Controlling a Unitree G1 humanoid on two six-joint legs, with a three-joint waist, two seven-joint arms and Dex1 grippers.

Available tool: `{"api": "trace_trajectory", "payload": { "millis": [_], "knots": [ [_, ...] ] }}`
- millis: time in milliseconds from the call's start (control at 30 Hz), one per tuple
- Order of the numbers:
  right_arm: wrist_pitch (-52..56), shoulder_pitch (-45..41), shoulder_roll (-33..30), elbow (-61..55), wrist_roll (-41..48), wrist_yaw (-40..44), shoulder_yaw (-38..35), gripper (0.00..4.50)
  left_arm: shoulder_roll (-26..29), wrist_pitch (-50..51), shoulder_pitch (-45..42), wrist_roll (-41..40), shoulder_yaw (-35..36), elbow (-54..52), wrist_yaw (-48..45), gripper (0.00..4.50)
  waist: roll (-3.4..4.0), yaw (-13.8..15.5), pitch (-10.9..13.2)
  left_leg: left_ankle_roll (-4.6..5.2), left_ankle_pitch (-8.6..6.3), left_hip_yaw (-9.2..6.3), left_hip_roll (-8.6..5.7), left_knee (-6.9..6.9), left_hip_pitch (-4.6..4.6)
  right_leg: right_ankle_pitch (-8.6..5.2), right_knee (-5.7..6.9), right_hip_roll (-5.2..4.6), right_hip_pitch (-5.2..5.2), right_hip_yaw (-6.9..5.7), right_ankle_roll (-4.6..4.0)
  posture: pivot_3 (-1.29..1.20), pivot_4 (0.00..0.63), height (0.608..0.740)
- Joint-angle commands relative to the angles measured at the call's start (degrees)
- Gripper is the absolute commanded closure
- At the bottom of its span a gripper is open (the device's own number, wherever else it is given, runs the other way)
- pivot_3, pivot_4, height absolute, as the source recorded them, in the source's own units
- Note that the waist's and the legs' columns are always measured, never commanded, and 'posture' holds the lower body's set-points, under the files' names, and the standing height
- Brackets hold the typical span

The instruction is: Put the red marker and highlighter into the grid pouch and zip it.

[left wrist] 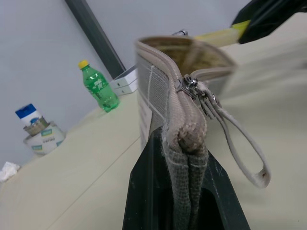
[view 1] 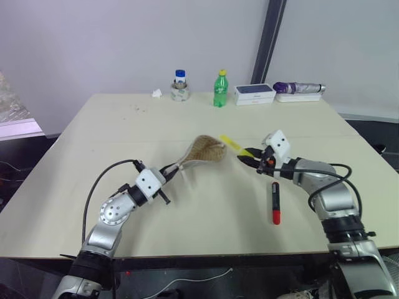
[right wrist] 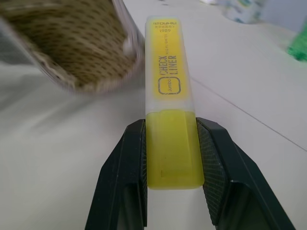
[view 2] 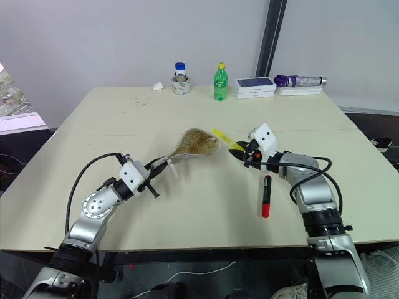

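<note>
My left gripper [view 1: 172, 169] is shut on one end of the grid pouch [view 1: 202, 151] and holds it up off the table, its open mouth turned toward my right arm. The zipper's pale pull tab [left wrist: 240, 148] hangs loose beside the held end. My right gripper [right wrist: 170, 127] is shut on the yellow highlighter [right wrist: 168, 72]. The pen's free end points at the pouch mouth [right wrist: 72, 43] and sits just beside its rim. The red marker [view 1: 275, 202] lies flat on the table beside my right forearm, red end toward me.
Along the table's far edge stand a green bottle [view 1: 220, 89], a blue-capped jar on a tape roll [view 1: 180, 87], a white box [view 1: 254, 93], a purple folded umbrella [view 1: 299, 88] and a paper scrap [view 1: 156, 93]. The tabletop [view 1: 124, 137] is beige.
</note>
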Motion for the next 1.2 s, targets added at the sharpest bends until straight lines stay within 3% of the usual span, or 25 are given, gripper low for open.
{"api": "trace_trajectory", "payload": {
  "millis": [33, 533, 1200],
  "knots": [
    [0.5, 0.56, -0.42, -4.01, 1.43, -0.19, -0.57, 3.61, 0.42, -0.03, -0.17, -1.52, 1.25, -1.58, -1.57, 4.5, -0.01, 0.03, 0.01, 0.0, 0.0, 0.0, -0.01, 0.01, 0.0, 0.0, 0.0, 0.0, 0.0, 0.0, 0.0, 0.0, 0.15, 0.74],
    [1.68, 3.88, -5.18, -7.01, 5.23, 1.82, -4.71, 3.61, 0.02, -0.13, 1.09, 0.27, 0.9, -1.95, -1.89, 4.5, -0.04, 0.1, 0.02, 0.01, 0.0, -0.03, 0.01, 0.03, 0.0, 0.0, -0.02, -0.02, 0.06, -0.03, 0.0, 0.0, 0.15, 0.74],
    [-3.57, 3.85, -5.68, -5.42, -2.35, 0.52, 3.0, 3.61, 0.1, -0.5, 1.23, 3.04, -0.41, -3.1, -2.81, 4.5, -0.04, 0.08, 0.03, 0.01, 0.0, -0.03, -0.01, 0.03, 0.0, 0.0, -0.03, -0.01, 0.04, -0.03, 0.0, 0.0, 0.15, 0.74]
  ]
}}
